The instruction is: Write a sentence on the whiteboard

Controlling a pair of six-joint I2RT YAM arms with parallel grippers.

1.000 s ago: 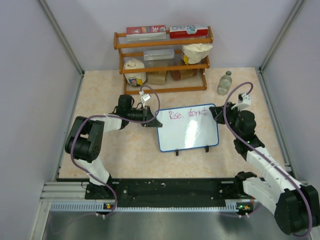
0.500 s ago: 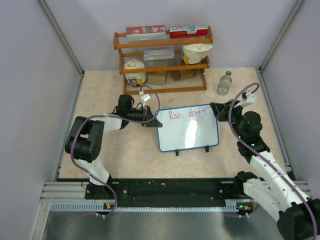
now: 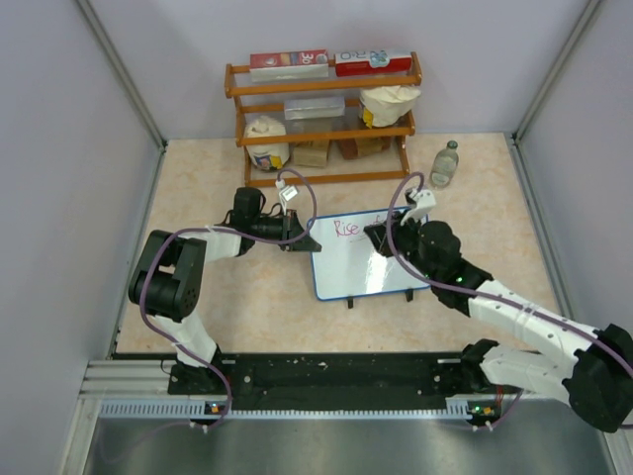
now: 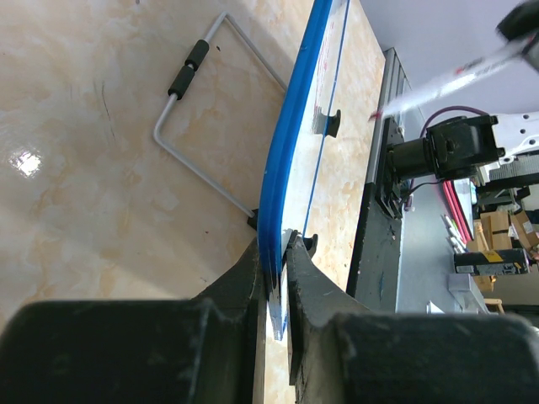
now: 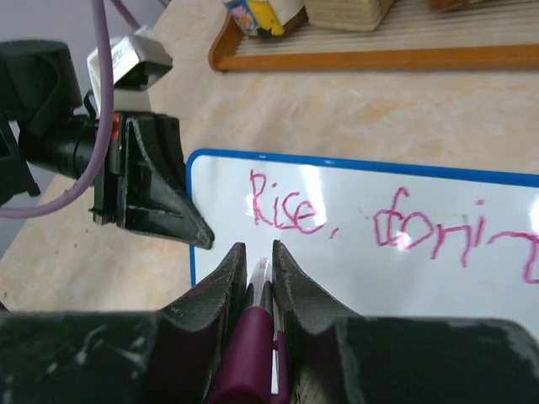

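The blue-framed whiteboard (image 3: 361, 275) stands tilted at mid-table. One line of pink lettering, "Rise, don't" (image 5: 286, 206), runs along its top; in the top view only "Rise" (image 3: 345, 230) shows beside my right arm. My left gripper (image 3: 308, 243) is shut on the board's left edge, the blue frame (image 4: 295, 109) between its fingers (image 4: 280, 252). My right gripper (image 3: 377, 236) is shut on a magenta marker (image 5: 253, 337). The tip points at bare white board just below "Rise"; I cannot tell whether it touches. The marker also shows in the left wrist view (image 4: 455, 80).
A wooden shelf (image 3: 321, 119) with boxes and bags stands at the back. A small bottle (image 3: 445, 163) stands to its right. The board's wire stand (image 4: 210, 101) rests on the table behind it. Grey walls close both sides.
My right arm has swung left from the board's right edge to over its upper middle, carrying the marker and now covering "don't" in the top view. The left arm has not moved.
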